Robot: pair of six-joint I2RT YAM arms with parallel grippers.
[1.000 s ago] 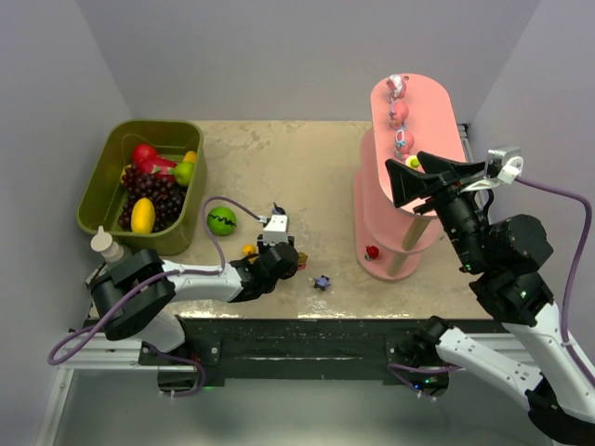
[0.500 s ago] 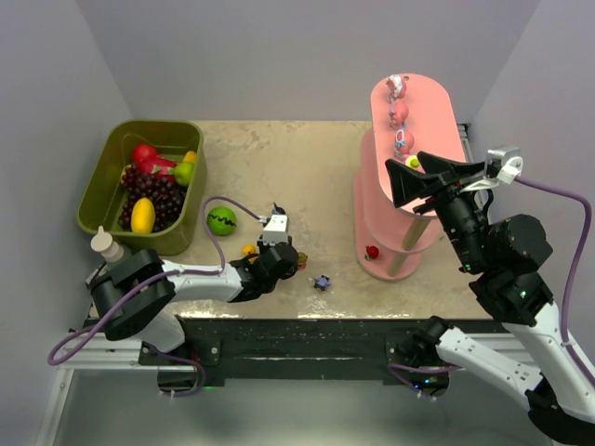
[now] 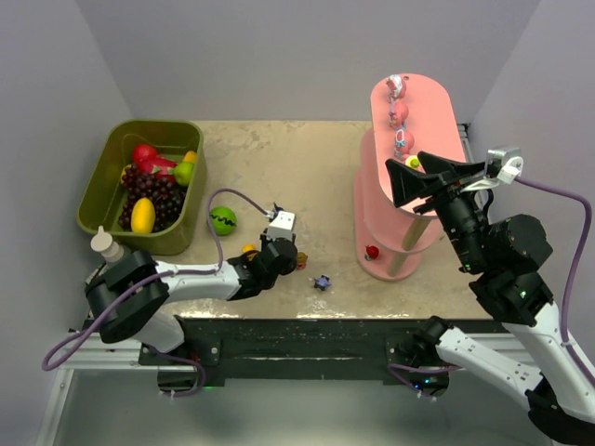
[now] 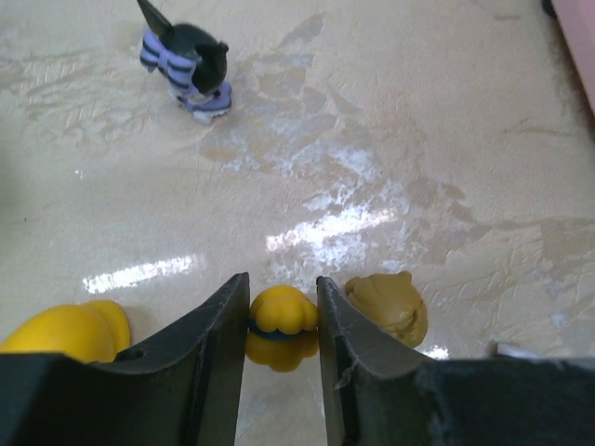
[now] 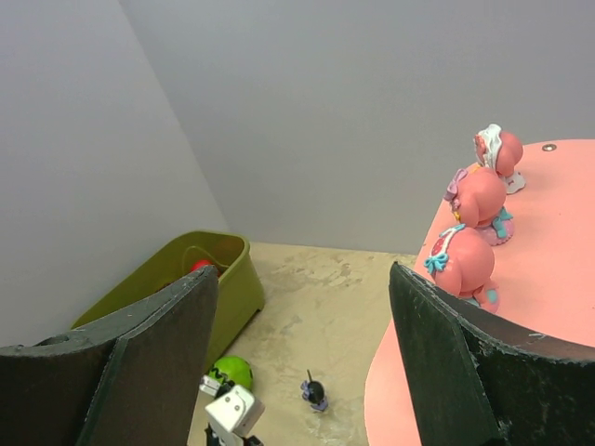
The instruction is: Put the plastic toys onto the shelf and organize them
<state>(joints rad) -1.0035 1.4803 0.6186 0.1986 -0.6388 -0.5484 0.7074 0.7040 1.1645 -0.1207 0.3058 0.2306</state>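
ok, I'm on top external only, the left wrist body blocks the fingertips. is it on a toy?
Observer: Yes, the left wrist view shows the left gripper shut on a yellow toy, both fingers touching it.
Operator: neighbours?
Observer: A tan toy sits right beside one finger's outer face; contact unclear.
Operator: other side?
Observer: A second yellow toy lies there, clear of the fingertip.

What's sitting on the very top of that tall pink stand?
Three pink figurines stand in a row on the top board, with a yellow toy just nearer. The right gripper hovers over the board's near end, so anything beneath it is hidden.
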